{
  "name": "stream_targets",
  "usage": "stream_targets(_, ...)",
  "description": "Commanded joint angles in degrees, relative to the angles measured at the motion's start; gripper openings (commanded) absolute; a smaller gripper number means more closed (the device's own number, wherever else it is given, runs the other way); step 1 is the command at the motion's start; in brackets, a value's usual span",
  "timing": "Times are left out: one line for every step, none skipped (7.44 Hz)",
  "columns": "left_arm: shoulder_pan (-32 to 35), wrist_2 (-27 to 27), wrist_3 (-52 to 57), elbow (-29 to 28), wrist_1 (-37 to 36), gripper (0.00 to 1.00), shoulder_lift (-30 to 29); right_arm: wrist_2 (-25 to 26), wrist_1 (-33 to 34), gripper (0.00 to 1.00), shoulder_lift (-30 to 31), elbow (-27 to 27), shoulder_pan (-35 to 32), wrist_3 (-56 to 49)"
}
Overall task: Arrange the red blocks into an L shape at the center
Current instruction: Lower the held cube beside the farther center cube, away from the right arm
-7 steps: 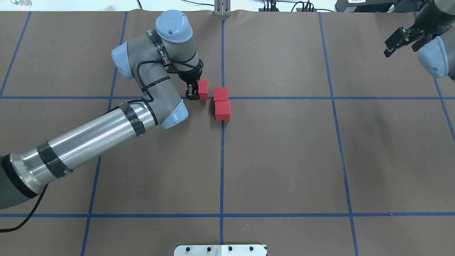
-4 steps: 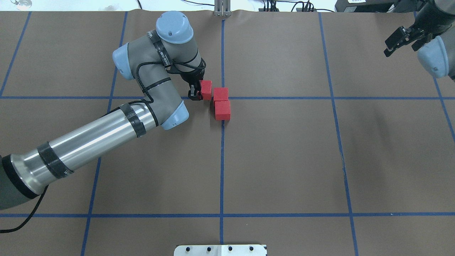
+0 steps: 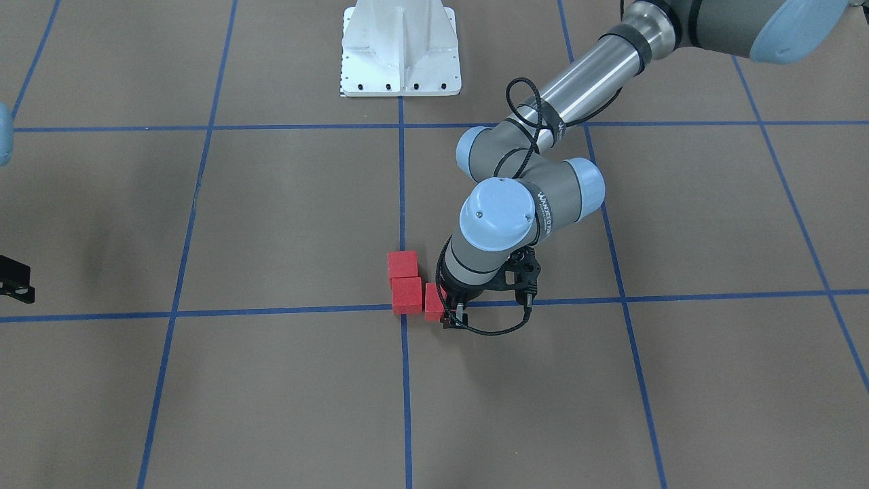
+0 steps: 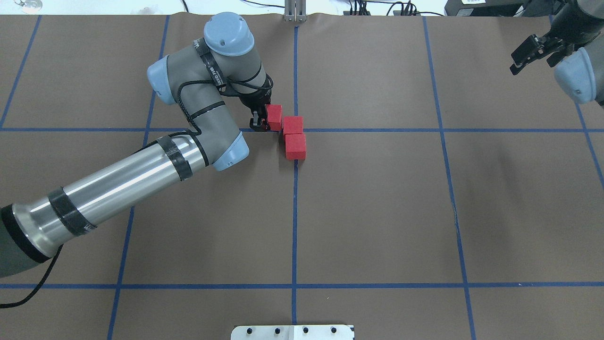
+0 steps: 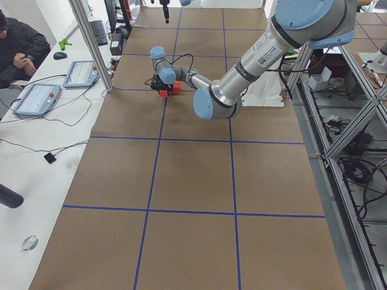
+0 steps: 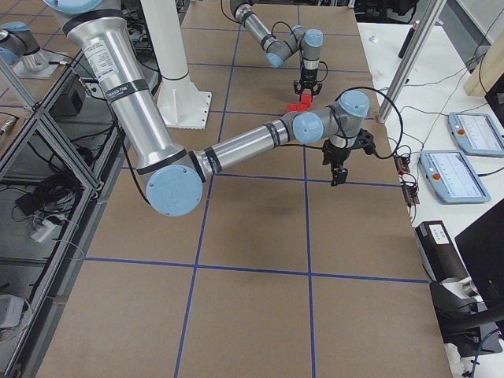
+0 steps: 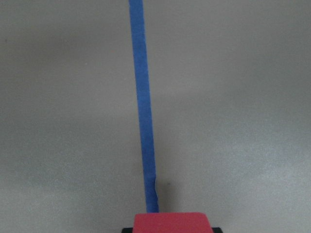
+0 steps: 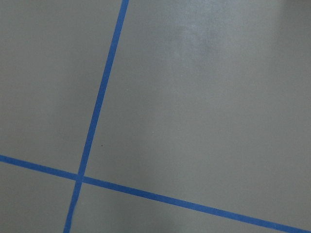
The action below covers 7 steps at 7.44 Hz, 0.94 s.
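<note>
Now the left end effector is closed on a red block, and that block sits closer to the other two than it did a moment ago. In the overhead view from just under a second back, a clear strip of brown table showed between the held block and the pair. That strip has shrunk to almost nothing, and the arm has edged toward the middle with it.

The pair lies where the blue tape lines cross at the table's middle. The far block covers the center crossing itself, so we do not see it. The near block touches the far block on the robot's side. Neither of them has shifted.

The held block is just beside the far block, on its left. It sits a little farther from the robot than its neighbour, so the two are not quite level. We cannot tell whether their sides touch, or whether the held block rests on the table.

We judge the L to be almost formed, with only the short leg left to settle and release.

The right end effector hangs well apart at the far right corner, and we cannot tell whether it is open or closed.
</note>
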State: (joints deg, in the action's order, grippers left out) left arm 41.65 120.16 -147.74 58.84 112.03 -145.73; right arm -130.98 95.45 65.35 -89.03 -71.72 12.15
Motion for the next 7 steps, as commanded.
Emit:
stream_targets(0.4, 2.4, 0.0, 0.0, 0.0, 0.00, 0.2, 0.1, 0.0, 0.99, 0.0, -0.2, 0.0, 0.1)
stream_targets(0.5, 3.4, 0.0, 0.0, 0.1, 0.00, 0.4, 0.2, 0.0, 0.99, 0.1, -0.8, -0.1, 0.3)
stream_targets(0.5, 3.5, -0.2, 0.0, 0.2, 0.00, 0.8, 0.2, 0.0, 0.99, 0.4, -1.2, -0.1, 0.3)
stream_targets(0.5, 3.6, -1.8, 0.0, 1.5, 0.00, 1.6, 0.3, 0.1, 0.99, 0.6, -1.8, -0.1, 0.5)
stream_targets(0.5, 3.8, -4.1, 0.0, 5.2, 0.00, 2.5, 0.3, 0.1, 0.99, 0.7, -1.9, -0.1, 0.5)
stream_targets(0.6, 3.9, -4.8, 0.0, 5.7, 0.00, 2.6, 0.5, 0.3, 0.99, 0.7, -2.7, -0.1, 0.5)
stream_targets(0.6, 4.0, -5.6, 0.0, 7.1, 0.00, 2.6, 0.6, 0.4, 0.99, 0.8, -3.2, -0.1, 0.6)
